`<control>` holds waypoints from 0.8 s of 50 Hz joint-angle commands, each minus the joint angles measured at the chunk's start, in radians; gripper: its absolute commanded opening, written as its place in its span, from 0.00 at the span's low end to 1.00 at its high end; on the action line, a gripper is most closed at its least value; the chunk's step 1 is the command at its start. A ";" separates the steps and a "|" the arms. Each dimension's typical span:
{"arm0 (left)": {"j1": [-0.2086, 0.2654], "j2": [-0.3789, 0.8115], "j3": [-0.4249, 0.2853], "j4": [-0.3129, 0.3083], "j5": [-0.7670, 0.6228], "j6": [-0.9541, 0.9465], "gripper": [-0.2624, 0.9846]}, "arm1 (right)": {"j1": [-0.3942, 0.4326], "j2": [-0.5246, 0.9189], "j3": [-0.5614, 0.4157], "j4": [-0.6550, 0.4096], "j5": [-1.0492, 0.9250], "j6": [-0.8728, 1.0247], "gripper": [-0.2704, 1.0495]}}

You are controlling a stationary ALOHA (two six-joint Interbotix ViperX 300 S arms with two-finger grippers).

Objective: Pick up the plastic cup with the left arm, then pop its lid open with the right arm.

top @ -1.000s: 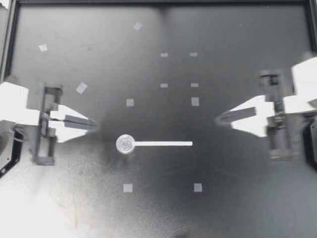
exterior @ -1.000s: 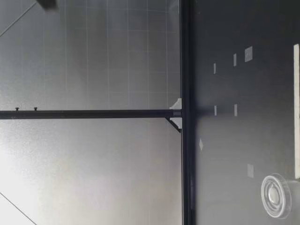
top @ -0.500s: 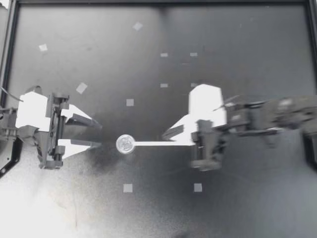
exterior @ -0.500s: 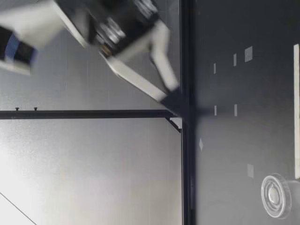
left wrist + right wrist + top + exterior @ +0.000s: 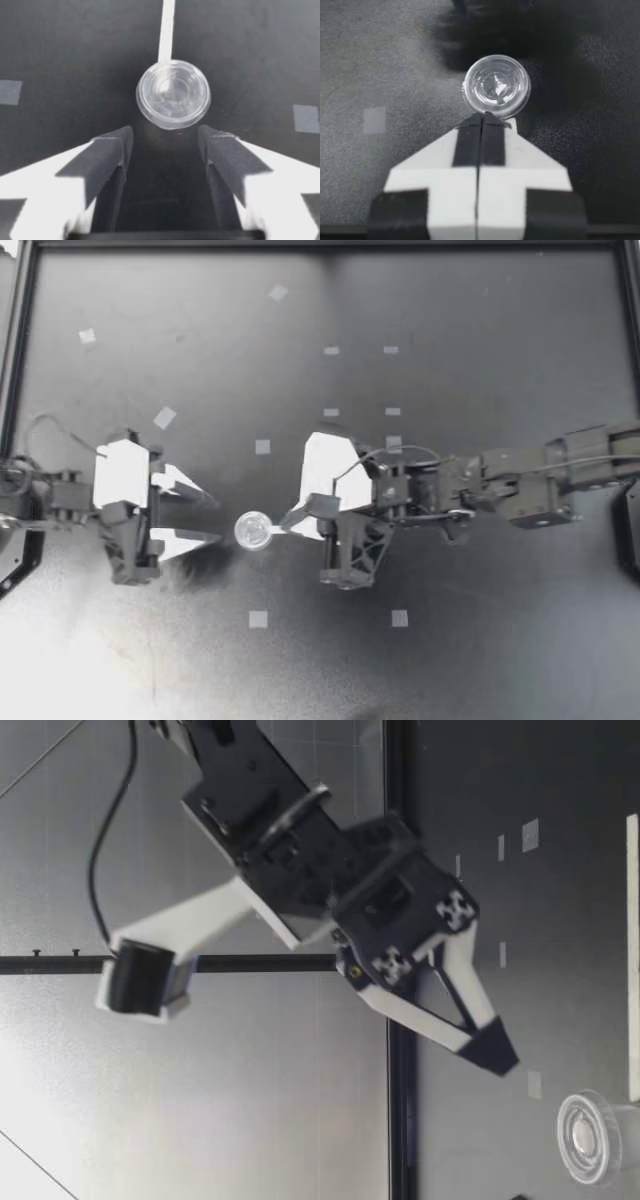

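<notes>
Right gripper (image 5: 288, 526) above mostly hidden strip (image 5: 166, 30)

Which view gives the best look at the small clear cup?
The left wrist view: the small clear cup sits in the middle, well lit and unobstructed, just ahead of the left gripper's open jaws. The right wrist view shows it almost as large but in shadow. The top view shows it small; the low view shows it obliquely on the table.
</notes>
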 commanded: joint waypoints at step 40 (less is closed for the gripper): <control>-0.002 0.149 -0.072 0.000 -0.043 0.015 0.65 | -0.028 0.101 -0.118 -0.002 -0.003 0.015 0.14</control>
